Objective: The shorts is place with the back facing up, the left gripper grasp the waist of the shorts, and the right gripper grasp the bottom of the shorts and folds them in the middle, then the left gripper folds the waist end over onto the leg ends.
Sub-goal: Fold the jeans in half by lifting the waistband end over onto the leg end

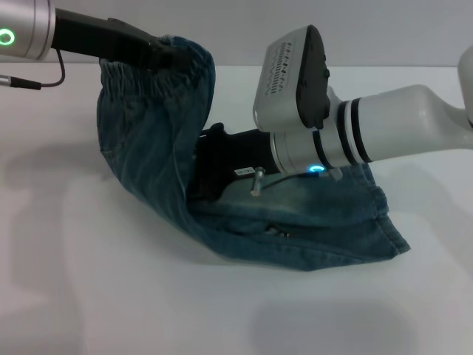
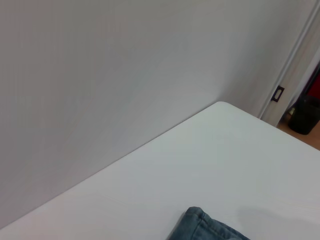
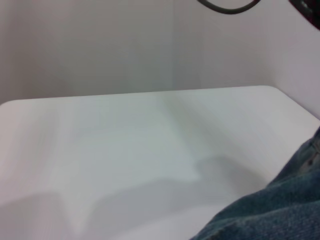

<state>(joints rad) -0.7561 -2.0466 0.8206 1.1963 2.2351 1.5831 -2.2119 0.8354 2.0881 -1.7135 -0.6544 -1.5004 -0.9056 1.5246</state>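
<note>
1. The shorts (image 1: 162, 170) are faded blue denim, soft and creased. They lie partly on the white worktop (image 1: 111, 296) and are partly lifted into a tall curved flap on the robot's left side.
2. The waist (image 1: 148, 70) is a darker, gathered elastic band with ruffled stitched rows. It forms the raised top edge of that flap, well above the worktop.
3. The left tool (image 1: 159, 53) is a slim black claw on a black arm with a silver wrist and a green ring light. It is clamped on the waist band and holds it up in the air.
4. From the waist the denim hangs down in vertical folds and curves under into the flat lower layers.
5. The lower part lies folded on the worktop in stacked layers. A straight stitched edge (image 1: 347, 255) runs toward a pointed corner on the robot's right.
6. The right tool (image 1: 214, 166) is black and blocky and reaches in low between the raised flap and the flat layers. The cloth hides its fingertips, so I cannot tell how far it is open or whether it grips anything.
7. Its white arm with black bands and a blue-lit ring lies just over the flat denim.
8. Each wrist view shows only a denim corner on the smooth matte worktop.
</note>
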